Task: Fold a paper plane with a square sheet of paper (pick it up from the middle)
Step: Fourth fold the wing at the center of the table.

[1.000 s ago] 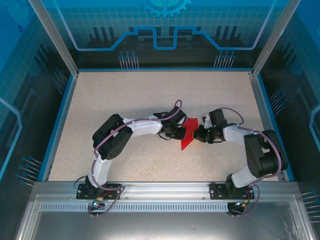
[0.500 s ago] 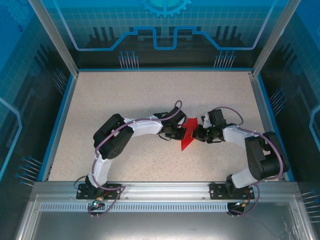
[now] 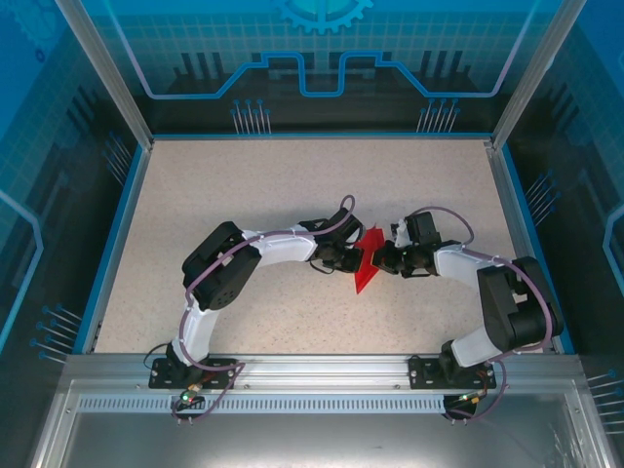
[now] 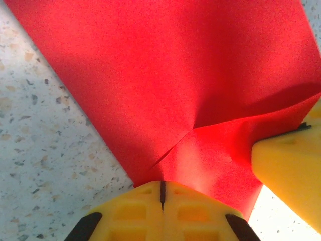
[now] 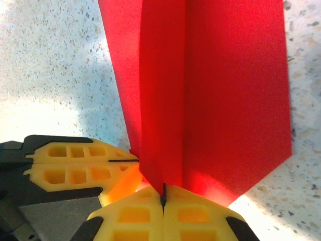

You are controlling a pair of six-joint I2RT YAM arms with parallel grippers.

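Top external: left gripper (image 3: 350, 258) and right gripper (image 3: 382, 259), each tight on the red paper plane (image 3: 366, 277).

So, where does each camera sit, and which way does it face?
Top external: fixed above and behind the bases, looking down on the table; both arms, left claw and right claw show.
Left wrist: on the left arm, looking along its shut yellow fingers at the red paper.
Right wrist: on the right arm, looking along its shut fingers at the same paper.
Shared: both wrist views show the paper pinched, and the other claw at one edge.
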